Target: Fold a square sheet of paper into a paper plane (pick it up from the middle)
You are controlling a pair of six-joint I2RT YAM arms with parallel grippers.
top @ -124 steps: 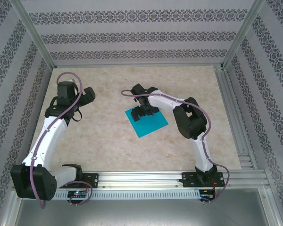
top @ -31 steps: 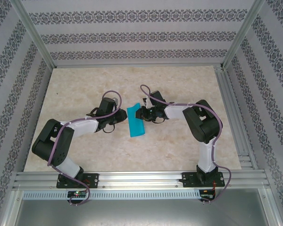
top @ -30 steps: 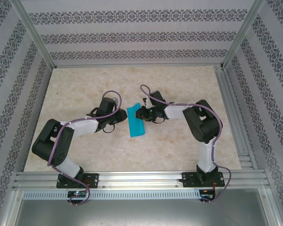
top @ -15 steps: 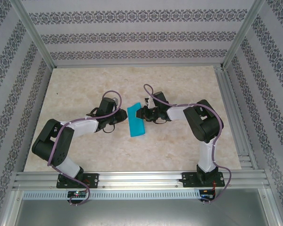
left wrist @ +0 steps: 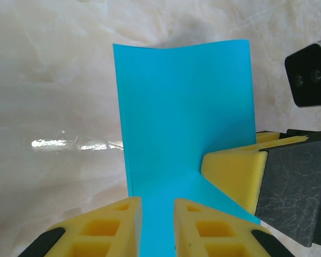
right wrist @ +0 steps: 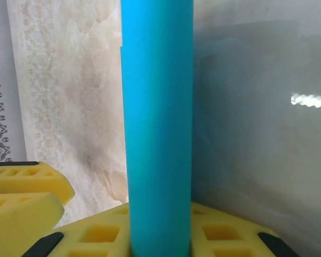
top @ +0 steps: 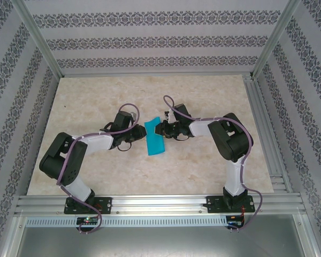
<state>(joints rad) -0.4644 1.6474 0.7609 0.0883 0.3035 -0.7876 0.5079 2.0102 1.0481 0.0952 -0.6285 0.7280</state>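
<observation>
Left gripper [left wrist: 157,217] just short of the square sheet of paper [left wrist: 182,107]; right gripper [right wrist: 160,227] pinched it. Paper sat bent between them over the counter [top: 123,166], loose half-fold, no hard crease visible. Judged early: nose folds and wings all left.

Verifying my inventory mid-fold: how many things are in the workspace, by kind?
Turquoise paper sheet: 1
End effectors: 2, the left end effector and the right end effector, only the right one pinching the sheet
Total: 3
</observation>
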